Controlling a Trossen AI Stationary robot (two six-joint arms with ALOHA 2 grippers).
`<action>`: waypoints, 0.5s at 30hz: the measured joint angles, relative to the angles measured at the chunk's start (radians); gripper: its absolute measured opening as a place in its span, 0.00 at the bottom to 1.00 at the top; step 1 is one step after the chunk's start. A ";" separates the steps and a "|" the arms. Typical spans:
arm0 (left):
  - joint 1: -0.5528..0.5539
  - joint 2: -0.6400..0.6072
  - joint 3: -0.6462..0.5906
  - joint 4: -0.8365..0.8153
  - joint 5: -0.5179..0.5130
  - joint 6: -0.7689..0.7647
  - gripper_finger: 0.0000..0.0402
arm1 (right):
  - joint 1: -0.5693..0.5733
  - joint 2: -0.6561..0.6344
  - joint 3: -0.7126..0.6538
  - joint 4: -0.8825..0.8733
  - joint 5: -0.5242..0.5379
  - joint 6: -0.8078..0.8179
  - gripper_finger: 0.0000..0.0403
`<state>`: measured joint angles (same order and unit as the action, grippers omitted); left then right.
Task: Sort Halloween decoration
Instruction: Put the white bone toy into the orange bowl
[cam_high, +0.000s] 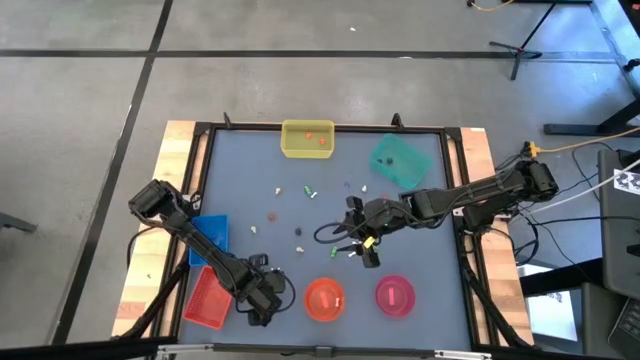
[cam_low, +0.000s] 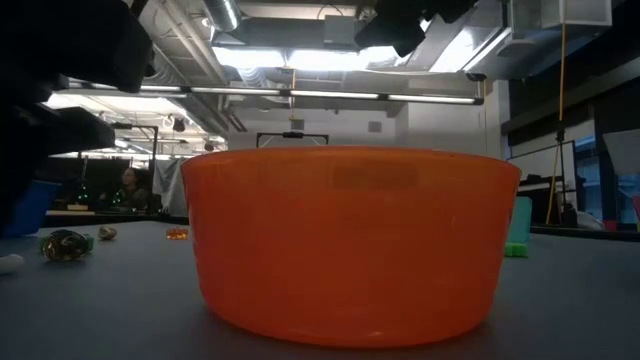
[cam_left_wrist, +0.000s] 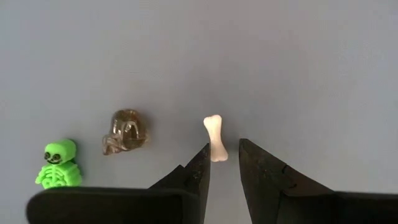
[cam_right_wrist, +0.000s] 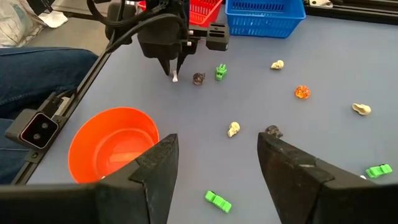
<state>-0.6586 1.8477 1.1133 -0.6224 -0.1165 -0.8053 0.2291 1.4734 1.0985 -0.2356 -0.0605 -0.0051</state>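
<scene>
Left gripper (cam_left_wrist: 224, 163) sits low over the table (cam_high: 420, 240) near its front-left corner, beside the red basket (cam_high: 207, 297), fingers part open over a small white bone (cam_left_wrist: 214, 137) that lies flat on the table at the fingertips; the right wrist view shows the same bone (cam_right_wrist: 175, 76) on the table at the tip of the left gripper (cam_right_wrist: 173, 68). Just beside the bone lie a dark translucent skull (cam_left_wrist: 124, 131) and a green skeleton figure (cam_left_wrist: 59, 164), both flat on the table and apart from the fingers. Right gripper (cam_right_wrist: 214, 158) hangs above the middle of the table with its fingers spread wide and nothing between them. Loose decorations below it: a beige skull (cam_right_wrist: 233, 129), a dark grey piece (cam_right_wrist: 273, 131), an orange pumpkin-like bead (cam_right_wrist: 302, 92), two more beige pieces (cam_right_wrist: 277, 64) (cam_right_wrist: 361, 109), and two green pieces (cam_right_wrist: 217, 201) (cam_right_wrist: 378, 170). Orange bowl (cam_high: 324, 298) and pink bowl (cam_high: 394, 294) stand along the front edge; blue basket (cam_high: 212, 233) is by the left edge; yellow tray (cam_high: 307, 139) at the back edge holds a few orange pieces; teal tray (cam_high: 400, 159) is toward the back-right corner.
</scene>
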 joint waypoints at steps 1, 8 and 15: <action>0.000 0.000 0.000 0.000 -0.005 0.000 0.17 | 0.000 0.000 0.000 0.000 0.000 0.000 0.54; 0.001 0.000 0.000 -0.001 -0.021 0.000 0.17 | 0.000 0.000 0.000 0.000 0.000 0.000 0.54; 0.001 0.019 0.001 0.002 -0.006 -0.003 0.17 | 0.000 0.000 0.000 0.000 0.000 0.000 0.54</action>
<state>-0.6575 1.8668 1.1143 -0.6201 -0.1223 -0.8085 0.2287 1.4734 1.0985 -0.2356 -0.0603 -0.0050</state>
